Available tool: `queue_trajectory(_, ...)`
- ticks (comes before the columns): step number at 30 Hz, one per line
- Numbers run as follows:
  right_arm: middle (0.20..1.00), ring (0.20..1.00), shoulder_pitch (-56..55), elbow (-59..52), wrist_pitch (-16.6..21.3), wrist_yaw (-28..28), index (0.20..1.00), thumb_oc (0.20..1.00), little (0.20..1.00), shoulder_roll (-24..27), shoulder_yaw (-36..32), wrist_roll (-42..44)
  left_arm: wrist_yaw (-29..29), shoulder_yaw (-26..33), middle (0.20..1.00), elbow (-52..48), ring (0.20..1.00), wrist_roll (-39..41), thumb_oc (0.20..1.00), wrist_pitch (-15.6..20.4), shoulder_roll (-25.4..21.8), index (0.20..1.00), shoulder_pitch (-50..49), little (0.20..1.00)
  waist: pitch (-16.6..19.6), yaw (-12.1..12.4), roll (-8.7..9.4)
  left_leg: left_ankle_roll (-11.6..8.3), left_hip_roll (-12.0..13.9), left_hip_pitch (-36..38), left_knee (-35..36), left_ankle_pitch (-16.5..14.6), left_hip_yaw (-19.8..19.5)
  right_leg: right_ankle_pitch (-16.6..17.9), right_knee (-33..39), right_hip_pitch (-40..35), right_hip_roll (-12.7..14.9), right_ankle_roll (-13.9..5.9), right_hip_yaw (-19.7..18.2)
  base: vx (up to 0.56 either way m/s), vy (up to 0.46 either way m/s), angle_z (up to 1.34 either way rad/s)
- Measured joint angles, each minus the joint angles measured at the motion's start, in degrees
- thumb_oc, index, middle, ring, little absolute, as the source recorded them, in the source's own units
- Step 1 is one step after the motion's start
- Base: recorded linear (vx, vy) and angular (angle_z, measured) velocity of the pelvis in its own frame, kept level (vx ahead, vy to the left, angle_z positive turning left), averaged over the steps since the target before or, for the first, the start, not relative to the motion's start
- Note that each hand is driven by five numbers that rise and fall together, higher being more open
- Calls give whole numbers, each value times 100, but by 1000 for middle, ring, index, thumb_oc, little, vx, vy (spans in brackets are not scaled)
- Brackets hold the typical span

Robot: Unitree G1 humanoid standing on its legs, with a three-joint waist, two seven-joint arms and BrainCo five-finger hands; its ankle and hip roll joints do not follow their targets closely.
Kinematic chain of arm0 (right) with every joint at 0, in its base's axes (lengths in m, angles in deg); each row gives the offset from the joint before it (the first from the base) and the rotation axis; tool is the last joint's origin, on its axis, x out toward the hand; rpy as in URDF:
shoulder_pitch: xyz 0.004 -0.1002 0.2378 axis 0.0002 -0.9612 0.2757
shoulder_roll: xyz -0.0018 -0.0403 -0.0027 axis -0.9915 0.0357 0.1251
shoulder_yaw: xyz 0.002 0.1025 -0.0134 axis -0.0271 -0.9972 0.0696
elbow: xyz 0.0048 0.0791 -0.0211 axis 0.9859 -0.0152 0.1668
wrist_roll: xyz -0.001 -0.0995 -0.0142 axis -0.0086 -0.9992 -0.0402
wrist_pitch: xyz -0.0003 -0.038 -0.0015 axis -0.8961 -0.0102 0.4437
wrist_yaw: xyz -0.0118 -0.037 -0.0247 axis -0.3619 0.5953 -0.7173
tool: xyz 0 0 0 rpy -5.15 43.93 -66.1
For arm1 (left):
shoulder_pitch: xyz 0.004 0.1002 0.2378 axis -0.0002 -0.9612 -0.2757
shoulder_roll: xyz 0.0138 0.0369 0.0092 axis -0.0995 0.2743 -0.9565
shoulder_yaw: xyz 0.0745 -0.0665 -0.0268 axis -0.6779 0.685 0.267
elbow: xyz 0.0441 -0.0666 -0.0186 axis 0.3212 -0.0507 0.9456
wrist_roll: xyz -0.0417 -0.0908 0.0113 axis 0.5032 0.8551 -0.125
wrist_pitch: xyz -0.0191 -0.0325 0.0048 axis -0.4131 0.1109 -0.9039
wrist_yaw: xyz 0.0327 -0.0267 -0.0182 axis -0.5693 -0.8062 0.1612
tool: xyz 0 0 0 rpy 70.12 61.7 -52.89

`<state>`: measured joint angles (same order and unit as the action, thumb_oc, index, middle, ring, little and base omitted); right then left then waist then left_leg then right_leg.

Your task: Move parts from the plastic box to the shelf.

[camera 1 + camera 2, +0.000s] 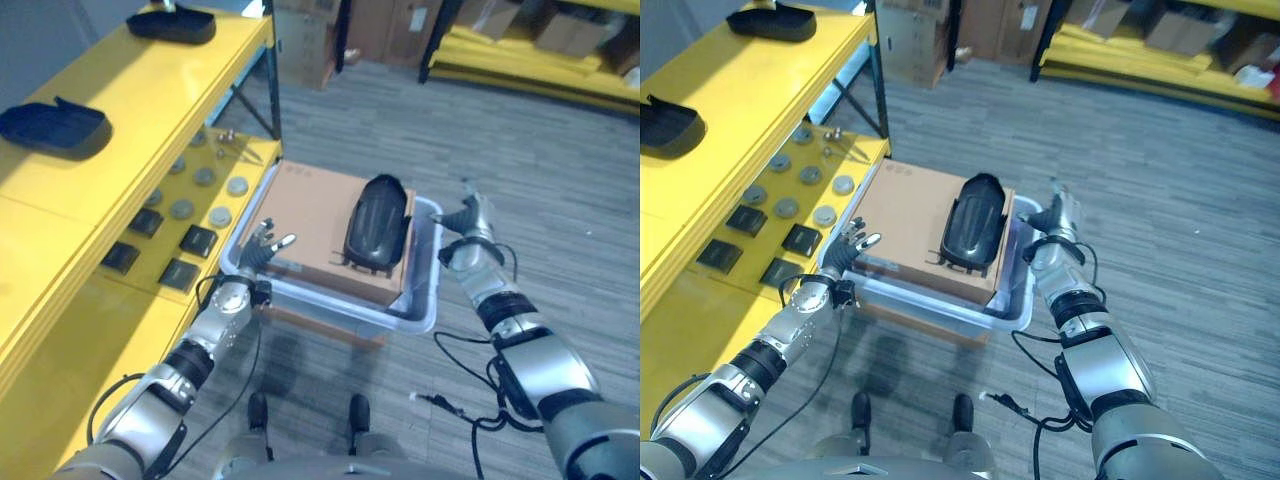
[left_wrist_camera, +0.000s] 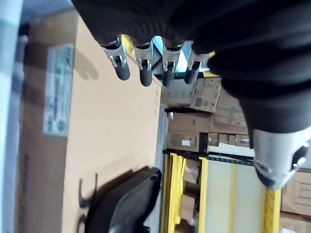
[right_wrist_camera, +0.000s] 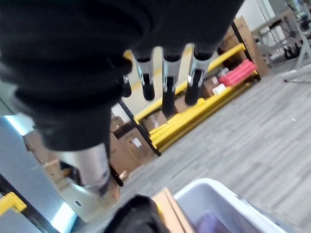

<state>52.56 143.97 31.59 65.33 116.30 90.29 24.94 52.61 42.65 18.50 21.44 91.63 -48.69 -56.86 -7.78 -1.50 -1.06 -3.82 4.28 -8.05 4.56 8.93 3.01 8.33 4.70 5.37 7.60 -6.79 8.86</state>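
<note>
A black curved part (image 1: 377, 224) lies on a cardboard box (image 1: 318, 225) that rests in the pale plastic box (image 1: 420, 312) on the floor. My left hand (image 1: 257, 250) hovers at the plastic box's left rim, fingers straight and empty; its wrist view shows the cardboard (image 2: 107, 141) and the black part (image 2: 124, 204) past the fingers (image 2: 144, 73). My right hand (image 1: 472, 220) sits just right of the plastic box's far corner, fingers relaxed and holding nothing. The yellow shelf (image 1: 120, 110) on the left carries two black parts (image 1: 55, 128) (image 1: 172, 24).
The lower shelf level (image 1: 60, 320) holds several round grey discs (image 1: 182, 209) and square black pieces (image 1: 197, 241). A dark shelf post (image 1: 272, 90) stands by the box's far left corner. More yellow racking (image 1: 530, 60) and cartons stand across the grey floor.
</note>
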Motion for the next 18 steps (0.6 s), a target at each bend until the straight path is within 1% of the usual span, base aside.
queue_trajectory(2, 1000, 1000, 150, 424, -23, 56, 1000, 1000, 1000, 21, -69, 199, 66, 4, 1000, -166, 1000, -208, 1000, 3, -90, 1000, -1, 1000, -113, 90, -62, 1, -4, -8, 0, 8, 2, 11, 0, 10, 2, 2, 0, -84, 29, 3)
queue_trajectory(4, 1000, 1000, 264, 614, 100, 286, 1000, 1000, 1000, -20, -519, 583, 202, 45, 1000, -675, 1000, -766, 1000, 26, -282, 1000, -159, 1000, -242, 144, -135, -4, -6, -90, 1, 16, -16, -4, 2, 84, 4, -7, 6, 5, 13, 3)
queue_trajectory(5, 1000, 1000, 392, 665, 95, 468, 1000, 1000, 1000, 17, -670, 916, 293, 110, 1000, -993, 1000, -1286, 1000, 75, -397, 1000, -310, 1000, -467, 165, -211, -6, -11, -125, 1, 23, -25, 1, 2, 100, 7, -11, 37, 25, 21, 6)
queue_trajectory(6, 1000, 1000, 409, 666, 96, 470, 1000, 1000, 1000, 17, -667, 970, 304, 143, 1000, -988, 1000, -1411, 1000, 78, -395, 1000, -377, 1000, -513, 175, -228, -7, -11, -128, 2, 23, -23, 3, 2, 103, 8, -9, 36, 24, 14, 6)
queue_trajectory(9, 1000, 1000, 511, 855, 129, 466, 1000, 1000, 1000, 20, -664, 1134, 314, 182, 1000, -995, 1000, -1630, 1000, 58, -403, 1000, -683, 1000, -575, 248, -237, -7, -12, -210, 1, 25, -31, 1, 1, 176, 8, -3, 49, -8, 12, 1)
queue_trajectory(10, 1000, 1000, 669, 1052, 160, 451, 1000, 1000, 1000, 26, -659, 1190, 304, 204, 1000, -1078, 1000, -1788, 1000, 62, -436, 1000, -789, 1000, -665, 299, -250, -7, -20, -230, 0, 27, -33, 16, 1, 201, 13, 0, 59, -15, 40, 5)
queue_trajectory(14, 1000, 1000, 778, 1031, 260, 433, 1000, 1000, 1000, 156, -683, 1533, 199, 150, 1000, -1206, 1000, -1956, 1000, 68, -420, 1000, -1221, 1000, -785, 398, -348, 11, -74, -371, 0, 39, -137, 1, 1, 284, 53, -21, 151, 23, 20, 12)
queue_trajectory(18, 1000, 1000, 876, 1053, 325, 410, 1000, 1000, 1000, 173, -701, 1566, 87, 77, 1000, -1127, 1000, -2208, 1000, 58, -441, 1000, -1455, 1000, -859, 543, -421, 16, -117, -396, 0, 36, -172, -24, 1, 278, 97, -45, 203, 13, 19, 7)
